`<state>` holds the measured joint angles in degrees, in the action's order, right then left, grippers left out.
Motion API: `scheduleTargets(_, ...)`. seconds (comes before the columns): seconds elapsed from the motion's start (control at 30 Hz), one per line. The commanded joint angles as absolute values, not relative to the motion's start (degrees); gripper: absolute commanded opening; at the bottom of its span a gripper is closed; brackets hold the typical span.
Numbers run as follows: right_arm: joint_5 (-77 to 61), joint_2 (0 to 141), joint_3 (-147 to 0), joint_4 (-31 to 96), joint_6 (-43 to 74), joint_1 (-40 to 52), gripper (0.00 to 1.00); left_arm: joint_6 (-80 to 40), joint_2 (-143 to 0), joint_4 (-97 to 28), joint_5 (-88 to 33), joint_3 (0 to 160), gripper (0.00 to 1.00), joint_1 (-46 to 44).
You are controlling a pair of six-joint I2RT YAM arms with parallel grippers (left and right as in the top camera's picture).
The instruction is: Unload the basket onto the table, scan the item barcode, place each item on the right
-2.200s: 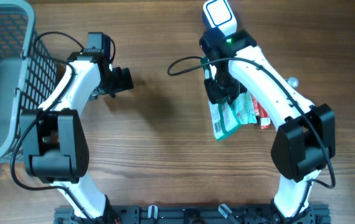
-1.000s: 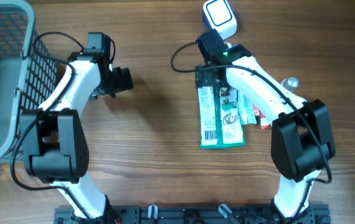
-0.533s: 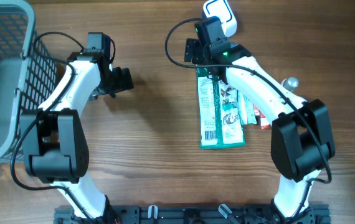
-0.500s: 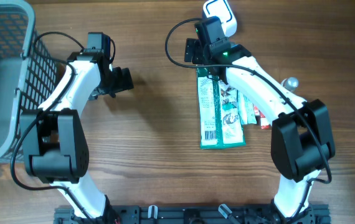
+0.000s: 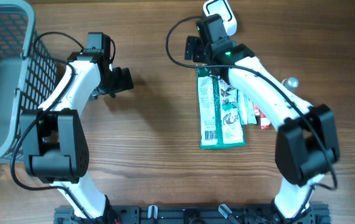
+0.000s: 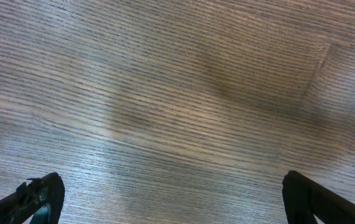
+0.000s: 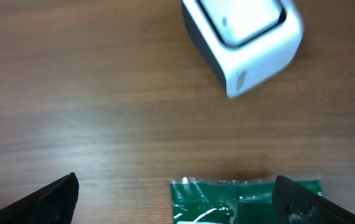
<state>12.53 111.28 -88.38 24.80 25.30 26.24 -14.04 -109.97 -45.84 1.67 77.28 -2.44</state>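
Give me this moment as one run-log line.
left pincer: open, empty, over bare table | right pincer: open, empty, over packets' far end, near scanner | packets: flat on table

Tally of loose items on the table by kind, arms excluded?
green packets: 2
red-edged packet, partly hidden: 1
white scanner: 1
small silver object: 1
grey basket: 1
Total: 6
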Motion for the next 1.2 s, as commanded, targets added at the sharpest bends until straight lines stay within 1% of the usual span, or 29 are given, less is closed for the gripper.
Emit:
scheduleTargets(0.0,13.5,99.7,-88.5,24.4,25.6,26.2,1.0,-14.2,-109.2,-45.7,2.0,77.9,1.0,-2.5)
scheduleTargets(0.03,13.5,93.7,-88.5,24.5,25.6,26.2,1.0,-14.2,-109.2,-45.7,2.0,77.9,1.0,-2.5)
scheduleTargets(0.07,13.5,90.9,-88.5,24.5,25.6,26.2,1.0,-14.2,-109.2,-45.7,2.0,77.9,1.0,-2.5)
scheduleTargets(0.37,13.5,74.3,-88.5,24.6,25.6,26.2,1.0,-14.2,-109.2,-45.7,2.0,77.9,1.0,-2.5)
scheduleTargets(0.53,13.5,64.4,-88.5,27.5,25.6,26.2,1.0,-14.2,-109.2,-45.7,2.0,77.9,1.0,-2.5)
scheduleTargets(0.63,13.8,58.6,-88.5,32.7,25.5,26.2,1.0,-14.2,-109.2,-45.7,2.0,77.9,1.0,-2.5)
scheduleTargets(0.7,14.0,54.1,-88.5,39.6,25.5,26.2,1.0,-14.2,-109.2,-45.7,2.0,77.9,1.0,-2.5)
scheduleTargets(0.87,17.0,46.5,-88.5,48.6,25.6,26.2,1.0,-14.2,-109.2,-45.7,2.0,77.9,1.0,-2.5)
scheduleTargets(1.0,16.8,43.5,-88.5,57.1,25.7,26.0,1.0,-14.2,-109.2,-45.7,2.0,77.9,1.0,-2.5)
scheduleTargets(1.07,16.6,41.5,-88.5,61.6,28.2,24.7,1.0,-14.2,-109.2,-45.7,2.0,77.9,1.0,-2.5)
scheduleTargets(1.17,16.1,38.5,-87.8,64.8,29.9,22.2,1.0,-14.2,-109.2,-45.7,2.0,77.9,1.0,-2.5)
